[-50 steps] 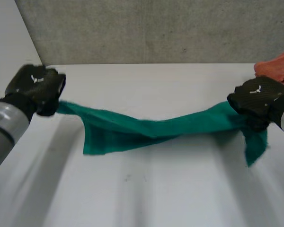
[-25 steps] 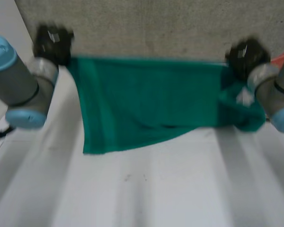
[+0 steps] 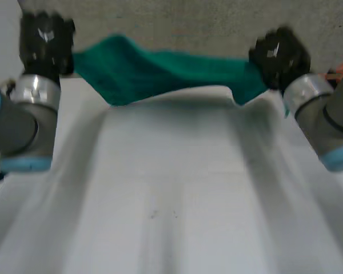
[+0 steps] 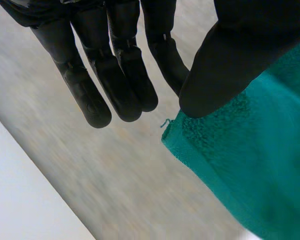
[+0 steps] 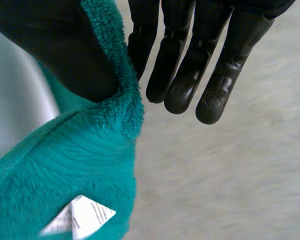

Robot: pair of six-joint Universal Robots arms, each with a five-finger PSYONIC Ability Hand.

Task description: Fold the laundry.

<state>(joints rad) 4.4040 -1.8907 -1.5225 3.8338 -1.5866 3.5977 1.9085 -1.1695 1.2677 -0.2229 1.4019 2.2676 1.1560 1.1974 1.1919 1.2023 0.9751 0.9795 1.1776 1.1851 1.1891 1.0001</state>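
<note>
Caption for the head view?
Left hand and right hand hold a green towel stretched between them above the table.

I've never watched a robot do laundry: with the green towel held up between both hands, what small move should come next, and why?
The left hand and right hand each pinch one end of the green towel, which hangs stretched in the air between them. So probably: lower both hands and lay it flat on the table for folding.

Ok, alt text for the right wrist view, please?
The right hand pinches a green towel by its edge between thumb and straight fingers. A white label shows on the towel.
</note>
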